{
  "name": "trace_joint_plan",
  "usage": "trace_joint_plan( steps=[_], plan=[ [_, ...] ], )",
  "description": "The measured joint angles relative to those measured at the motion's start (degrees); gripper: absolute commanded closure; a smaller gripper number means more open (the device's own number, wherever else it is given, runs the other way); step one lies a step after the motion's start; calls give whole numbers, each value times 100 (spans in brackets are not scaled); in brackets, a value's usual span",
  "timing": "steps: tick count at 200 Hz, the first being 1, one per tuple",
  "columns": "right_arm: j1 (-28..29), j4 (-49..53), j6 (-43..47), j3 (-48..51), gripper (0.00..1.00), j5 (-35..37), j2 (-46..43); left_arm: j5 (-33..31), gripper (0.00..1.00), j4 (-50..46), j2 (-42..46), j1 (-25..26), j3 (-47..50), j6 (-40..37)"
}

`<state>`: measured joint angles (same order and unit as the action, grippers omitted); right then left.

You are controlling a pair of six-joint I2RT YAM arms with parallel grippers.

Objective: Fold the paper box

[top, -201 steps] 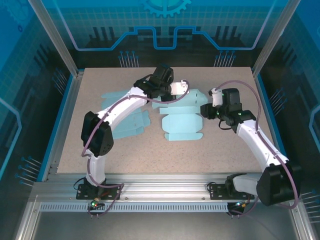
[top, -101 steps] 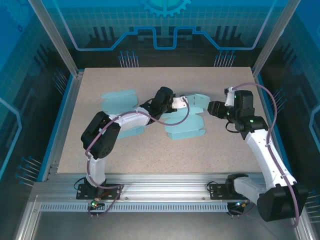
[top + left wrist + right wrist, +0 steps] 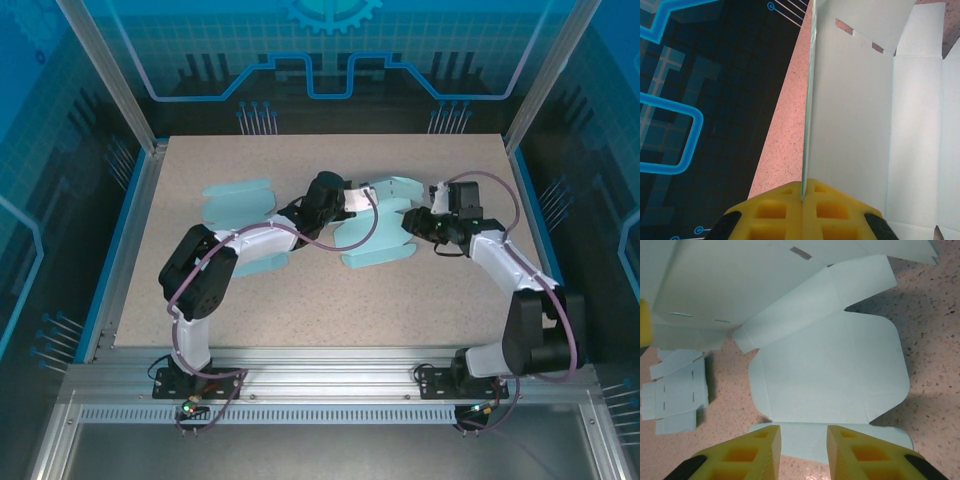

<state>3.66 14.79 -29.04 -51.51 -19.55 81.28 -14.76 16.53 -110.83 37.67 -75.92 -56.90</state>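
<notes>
— Pale-teal paper box [image 3: 375, 245], partly opened out, lies mid-counter [image 3: 300, 310] between the two arms, pictured from above. Where are the fingers?
— Left fingers [image 3: 362, 197] meet its far-left side; right fingers [image 3: 410, 226] sit at its right edge. The box's long axis runs roughly far to near, so each arm faces one long side. Spare cut-outs [image 3: 240, 198] lie well apart on the left.
— And the left wrist camera?
— Left fingers [image 3: 802, 210] are pinched closed on a panel [image 3: 809, 100] of the box, which the lens sees edge-on as a thin line. The rest of the box spreads to its right.
— The right wrist camera?
— Its yellow pads [image 3: 752, 455] are parted slightly and hold nothing. A narrow flap [image 3: 805, 437] shows in the gap, with the box's rounded part straight ahead. Whether the pads touch the paper cannot be told.
— Whose move next?
— Probably the right arm's: it is nearer that flap, which runs crosswise to the pads.
</notes>
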Motion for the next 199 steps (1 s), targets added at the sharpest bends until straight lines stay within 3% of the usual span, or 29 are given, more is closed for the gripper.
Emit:
trace_joint_plan(
  steps=[71,153,199],
  plan=[
    [-254,-168,-184,-680,73,127,1300,-2,100,-122,-133,0,-11,-52],
    [-411,-520,-422,-1292,73,-219,2490,144,100,-101,-299,-17,4,-15],
    [-411,-546,-396,-1554,66,-201,2809,299,100,-2,-295,-57,76,-9]
  ],
)
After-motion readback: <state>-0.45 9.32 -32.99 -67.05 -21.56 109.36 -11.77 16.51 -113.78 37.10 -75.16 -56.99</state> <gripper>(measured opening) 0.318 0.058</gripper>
